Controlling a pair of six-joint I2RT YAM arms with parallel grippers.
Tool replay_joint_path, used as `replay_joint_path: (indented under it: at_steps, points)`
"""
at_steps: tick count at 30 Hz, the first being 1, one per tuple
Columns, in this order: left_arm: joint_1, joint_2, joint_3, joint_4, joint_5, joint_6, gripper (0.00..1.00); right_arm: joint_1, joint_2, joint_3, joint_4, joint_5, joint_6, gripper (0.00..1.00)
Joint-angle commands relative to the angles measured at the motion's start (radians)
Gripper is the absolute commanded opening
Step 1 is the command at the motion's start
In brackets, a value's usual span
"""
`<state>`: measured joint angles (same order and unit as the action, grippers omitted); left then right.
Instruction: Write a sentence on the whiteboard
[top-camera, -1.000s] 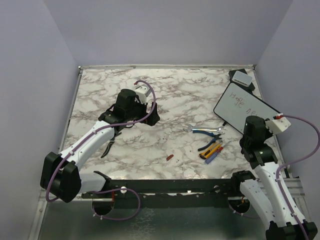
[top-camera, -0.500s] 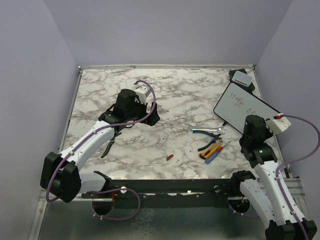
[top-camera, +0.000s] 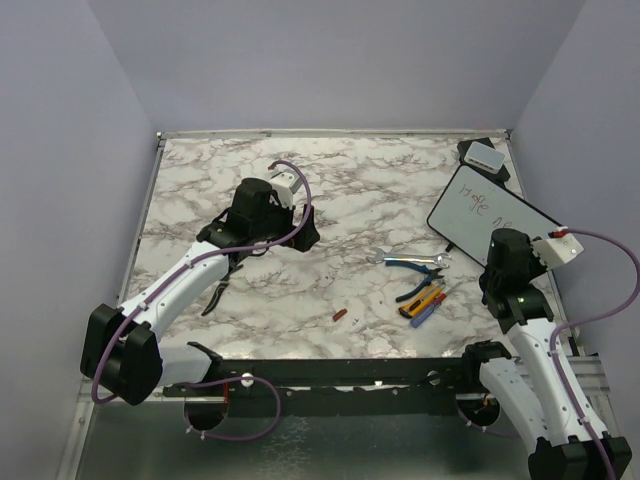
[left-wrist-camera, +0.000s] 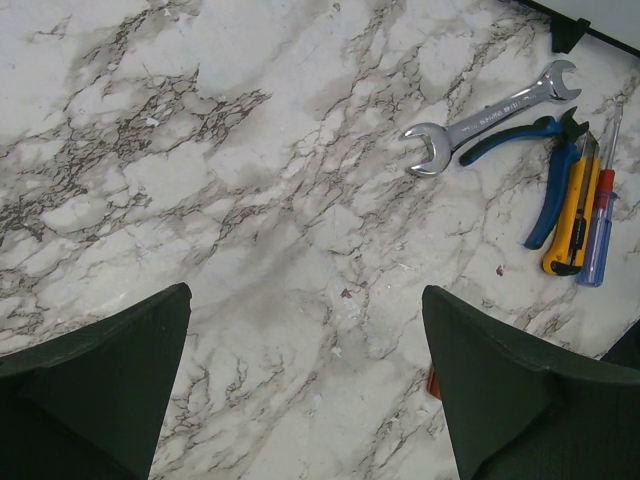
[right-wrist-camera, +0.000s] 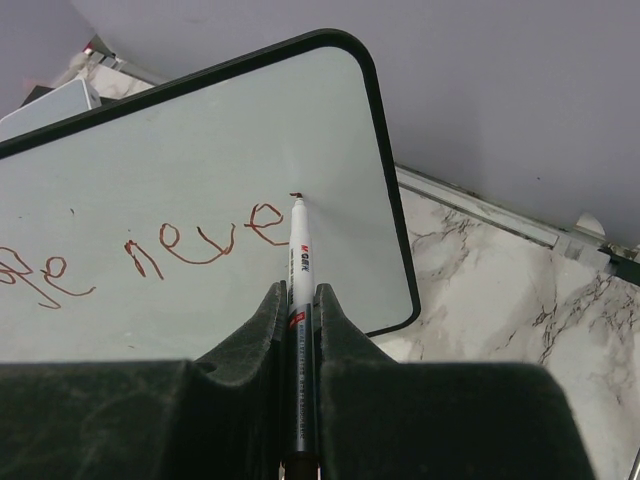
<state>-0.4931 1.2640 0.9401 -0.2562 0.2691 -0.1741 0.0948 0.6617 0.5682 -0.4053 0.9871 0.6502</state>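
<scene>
Altogether one whiteboard (top-camera: 477, 206), one marker (right-wrist-camera: 299, 250), one wrench (left-wrist-camera: 490, 116) and one pliers (left-wrist-camera: 551, 187) show

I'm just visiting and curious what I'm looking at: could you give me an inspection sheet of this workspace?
Surface: marble-patterned table, no spills seen.
Job's things: whiteboard at the right edge, red handwriting on it; marker tip at the board.
Clutter: wrench, blue pliers, yellow knife and screwdriver lying together; grey-white block in the far right corner.
Fingers: left fingers open above bare marble; right fingers shut on the marker.
Cables: purple cable looped on each arm.
Surroundings: plain lilac walls; nothing else seen.
</scene>
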Motion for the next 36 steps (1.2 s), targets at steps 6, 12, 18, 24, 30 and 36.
replay_joint_path:
  at_steps: [6, 12, 18, 24, 30, 36]
  points:
    - [-0.009, -0.03, -0.014, 0.015, 0.002, 0.006, 0.99, -0.009, 0.015, -0.005, -0.023, 0.024, 0.034, 0.01]
    - [-0.01, -0.031, -0.013, 0.014, 0.004, 0.005, 0.99, -0.009, 0.013, -0.015, -0.033, 0.002, 0.04, 0.01]
    - [-0.012, -0.032, -0.014, 0.014, 0.004, 0.005, 0.99, -0.009, 0.021, -0.021, -0.049, -0.011, 0.053, 0.01]
    - [-0.014, -0.035, -0.014, 0.014, 0.002, 0.005, 0.99, -0.009, 0.032, -0.019, -0.067, -0.019, 0.067, 0.01]
    - [-0.015, -0.035, -0.014, 0.015, 0.002, 0.005, 0.99, -0.009, 0.034, -0.021, -0.077, -0.026, 0.075, 0.01]
    - [-0.015, -0.035, -0.014, 0.014, 0.001, 0.007, 0.99, -0.009, 0.029, -0.018, -0.077, -0.024, 0.072, 0.01]
